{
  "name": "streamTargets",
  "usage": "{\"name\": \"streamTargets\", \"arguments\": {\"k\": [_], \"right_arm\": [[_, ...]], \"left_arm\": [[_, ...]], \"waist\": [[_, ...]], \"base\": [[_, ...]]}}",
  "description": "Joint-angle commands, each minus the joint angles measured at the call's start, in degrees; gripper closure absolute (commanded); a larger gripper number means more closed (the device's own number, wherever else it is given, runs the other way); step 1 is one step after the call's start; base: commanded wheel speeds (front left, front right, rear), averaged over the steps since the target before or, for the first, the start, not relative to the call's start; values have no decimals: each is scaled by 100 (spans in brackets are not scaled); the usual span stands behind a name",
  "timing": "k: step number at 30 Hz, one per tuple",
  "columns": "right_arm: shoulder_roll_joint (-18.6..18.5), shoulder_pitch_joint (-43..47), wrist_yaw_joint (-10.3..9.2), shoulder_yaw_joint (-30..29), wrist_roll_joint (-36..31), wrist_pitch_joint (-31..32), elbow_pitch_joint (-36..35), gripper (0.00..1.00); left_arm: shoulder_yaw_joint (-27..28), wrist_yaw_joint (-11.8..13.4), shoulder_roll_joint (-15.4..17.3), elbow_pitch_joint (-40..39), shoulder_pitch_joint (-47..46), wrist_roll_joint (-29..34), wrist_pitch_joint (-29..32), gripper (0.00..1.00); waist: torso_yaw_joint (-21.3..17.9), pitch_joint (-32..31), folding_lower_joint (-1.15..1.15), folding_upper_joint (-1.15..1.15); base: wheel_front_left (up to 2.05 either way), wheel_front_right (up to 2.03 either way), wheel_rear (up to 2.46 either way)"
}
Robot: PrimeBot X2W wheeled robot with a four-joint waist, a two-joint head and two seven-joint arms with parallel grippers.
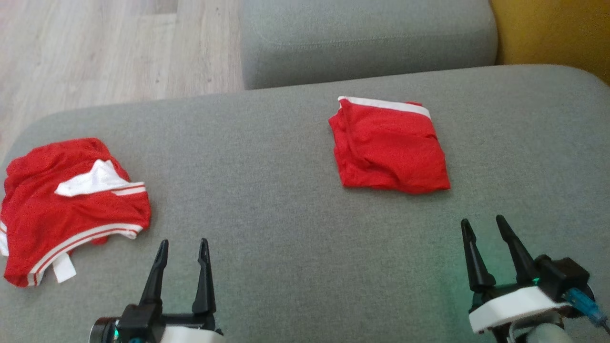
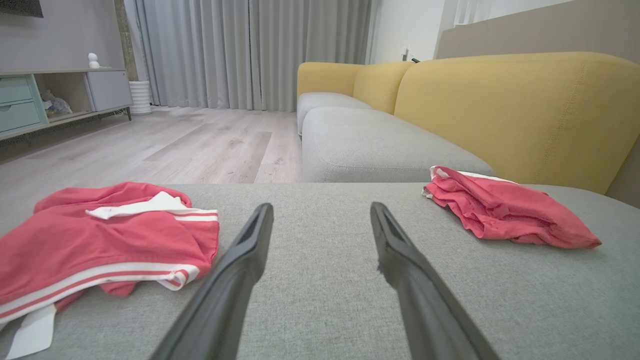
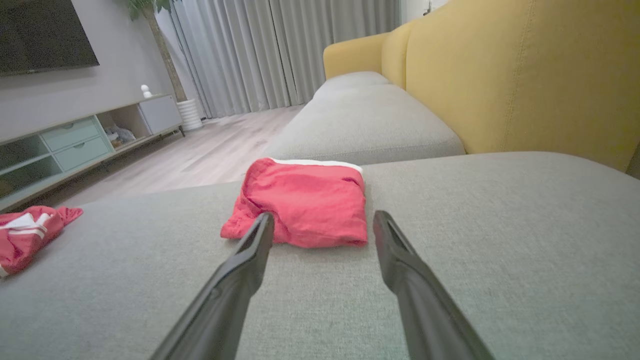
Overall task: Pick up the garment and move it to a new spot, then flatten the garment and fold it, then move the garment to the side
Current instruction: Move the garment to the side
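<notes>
A crumpled red garment [image 1: 62,214] with white stripes and a white label lies at the left end of the grey sofa seat [image 1: 286,228]. It also appears as the crumpled garment [image 2: 100,240] [image 3: 25,235] in both wrist views. A folded red garment [image 1: 388,147] [image 2: 500,207] [image 3: 305,200] with a white band rests right of the middle. My left gripper [image 1: 184,242] [image 2: 321,206] hovers open and empty just right of the crumpled one. My right gripper [image 1: 482,220] [image 3: 324,214] stands open and empty a little nearer than the folded one.
A second grey seat cushion [image 1: 367,38] lies beyond this one, and a yellow backrest [image 1: 548,28] runs along the right. Wooden floor [image 1: 95,47] drops off past the seat's far-left edge. A low cabinet [image 2: 50,95] stands far off.
</notes>
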Motion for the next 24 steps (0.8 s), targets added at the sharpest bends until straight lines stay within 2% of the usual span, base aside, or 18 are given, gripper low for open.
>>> {"name": "streamTargets", "arguments": {"k": [1,6,9,13,14,15,22,23,24], "right_arm": [[-49,-254,-4,82,-90,-62,-1,0],[-88,-1012,-4,113,-153,-62,558,0],[-140,-1710,-4,103,67,-30,973,0],[-310,-2720,-4,69,170,350,1612,0],[-310,-2720,-4,69,170,350,1612,0],[-338,-3185,-4,26,227,606,1934,0],[-286,-4181,-4,56,329,1259,2734,0],[-253,-4275,-4,90,398,1378,2831,51],[-246,-4355,-4,140,419,1437,2887,93]], "left_arm": [[160,-26,-9,-240,-188,31,-29,0],[116,-50,-9,-407,-452,31,-29,0],[87,-76,-9,-481,-652,41,-29,0],[-5,-124,-9,-545,-941,46,-29,0],[-5,-124,-9,-545,-941,46,-29,0],[-57,-147,-9,-565,-1087,56,-29,0],[-180,-216,-9,-578,-1518,103,-29,0],[-191,-227,-9,-576,-1584,110,-29,0],[-193,-236,-9,-572,-1645,122,-29,0]], "waist": [[19,180,0,0],[83,763,0,0],[139,1167,0,0],[235,1628,0,0],[235,1628,0,0],[293,1840,0,0],[439,2509,0,0],[448,2611,0,0],[447,2693,0,0]], "base": [[0,0,0],[0,0,0],[0,0,0],[0,0,0],[0,0,0],[0,0,0],[0,0,0],[0,0,0],[0,0,0]]}}
